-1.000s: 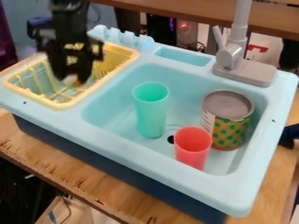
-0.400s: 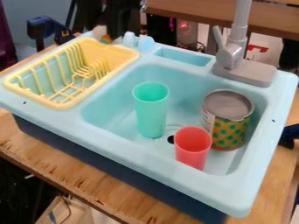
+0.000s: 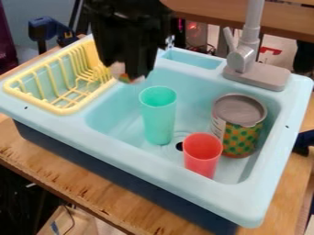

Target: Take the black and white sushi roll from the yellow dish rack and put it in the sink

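The black gripper (image 3: 131, 73) hangs over the sink's back left corner, beside the yellow drying rack (image 3: 67, 109). It is shut on a small multicoloured thing (image 3: 125, 78), pale with orange and green patches, partly hidden by the fingers. Below it and to the right, a tall green cup (image 3: 158, 117) stands upright in the light blue sink (image 3: 122, 149). A shorter red cup (image 3: 202, 153) is near the front of the basin, next to a large tin can (image 3: 240, 128) with a green and orange dotted side.
A grey faucet (image 3: 245, 59) rises from the sink's back right rim. The sink unit rests on a wooden table (image 3: 80, 179). A dark blue clamp (image 3: 46, 27) is behind the rack, and another dark blue piece (image 3: 303, 141) sits at the right edge.
From above the rack, the gripper went up to the top edge, then came back down farther right, over the basin's back left corner. The cups, can and rack have stayed put.
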